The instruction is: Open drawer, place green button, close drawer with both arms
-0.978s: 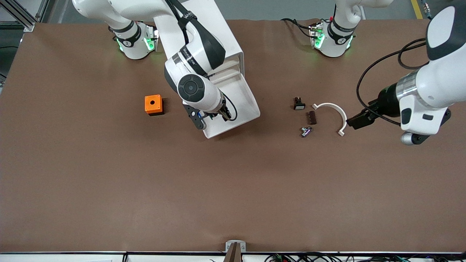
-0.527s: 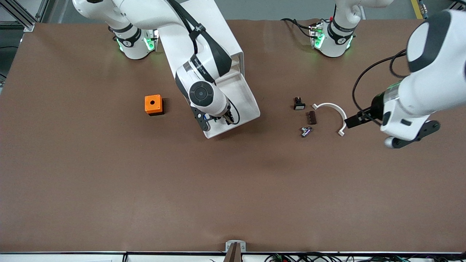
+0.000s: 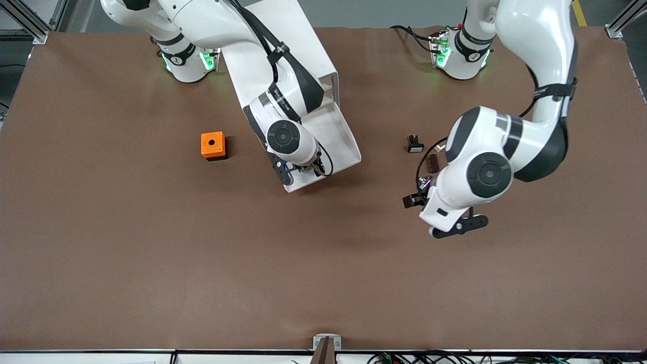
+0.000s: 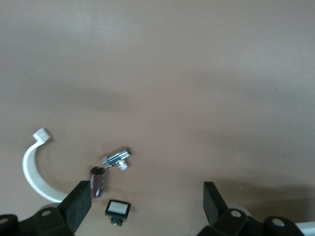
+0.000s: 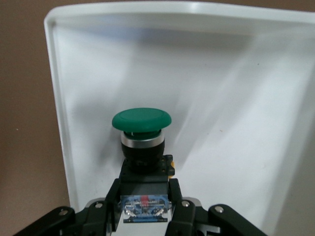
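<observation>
The drawer [image 3: 344, 135] is pulled out of the white cabinet [image 3: 311, 48] and lies open. My right gripper [image 3: 302, 169] is over the drawer's front corner, shut on the button's black-and-blue body. In the right wrist view the button's green cap [image 5: 141, 119] stands over the white drawer floor, next to the drawer rim [image 5: 55, 98], held by my right gripper [image 5: 145, 199]. My left gripper [image 3: 412, 200] hangs over the table beside the small parts. In the left wrist view my left gripper [image 4: 145, 206] is open and empty.
An orange box with a hole [image 3: 213, 145] sits beside the drawer toward the right arm's end. A black switch with a white face [image 3: 415, 145] [image 4: 118, 208], a brown cylinder [image 3: 432, 163] [image 4: 98, 181], a metal part [image 4: 117, 159] and a white curved clip [image 4: 33, 172] lie under the left arm.
My left arm has swung in from its end of the table to over the small parts. My right gripper has shifted slightly with the button over the drawer.
</observation>
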### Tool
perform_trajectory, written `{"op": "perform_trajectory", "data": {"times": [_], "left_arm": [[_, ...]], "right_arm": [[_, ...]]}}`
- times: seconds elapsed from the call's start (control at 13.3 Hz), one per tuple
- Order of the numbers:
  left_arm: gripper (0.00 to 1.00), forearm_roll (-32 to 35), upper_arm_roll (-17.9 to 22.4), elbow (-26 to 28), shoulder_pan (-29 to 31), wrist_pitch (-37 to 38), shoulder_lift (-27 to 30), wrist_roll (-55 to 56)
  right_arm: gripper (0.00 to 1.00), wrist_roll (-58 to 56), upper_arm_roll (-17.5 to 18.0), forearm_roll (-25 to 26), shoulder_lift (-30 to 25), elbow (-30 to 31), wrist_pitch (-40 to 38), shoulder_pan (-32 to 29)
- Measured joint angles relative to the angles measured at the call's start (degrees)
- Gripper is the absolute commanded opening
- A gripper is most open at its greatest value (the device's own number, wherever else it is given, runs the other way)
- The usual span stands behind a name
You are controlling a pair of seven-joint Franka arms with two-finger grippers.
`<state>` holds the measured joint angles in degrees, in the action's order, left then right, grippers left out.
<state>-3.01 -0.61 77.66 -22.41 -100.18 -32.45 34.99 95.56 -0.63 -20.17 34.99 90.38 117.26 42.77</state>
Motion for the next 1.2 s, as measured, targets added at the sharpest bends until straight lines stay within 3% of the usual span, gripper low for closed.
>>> {"op": "perform_trajectory", "data": {"times": [0.08,0.45,0.75,0.98,1.2], "left_arm": [[1.00,0.01,-0.09,0.09,-0.35,-1.01,-0.61,-0.01],[1.00,0.00,-2.40,3.84,-2.80,-11.37,-3.74,-0.03],[1.00,0.00,-6.06,10.60,-4.11,-21.83,-4.96,2.04],[1.00,0.00,-6.86,11.49,-7.47,-26.38,-7.52,6.79],[1.00,0.00,-6.98,11.52,-11.90,-28.96,-9.69,11.02]], "right_arm": [[1.00,0.02,0.00,0.00,0.00,0.00,0.00,0.12],[1.00,0.20,-0.39,0.00,-0.22,-1.11,-2.64,0.22],[1.00,-4.26,-1.54,0.02,-4.93,-9.04,-22.26,-5.11],[1.00,-17.93,-1.86,0.06,-10.39,-12.67,-34.85,-13.74],[1.00,-34.11,-2.01,2.82,-14.18,-13.00,-41.58,-22.06]]}}
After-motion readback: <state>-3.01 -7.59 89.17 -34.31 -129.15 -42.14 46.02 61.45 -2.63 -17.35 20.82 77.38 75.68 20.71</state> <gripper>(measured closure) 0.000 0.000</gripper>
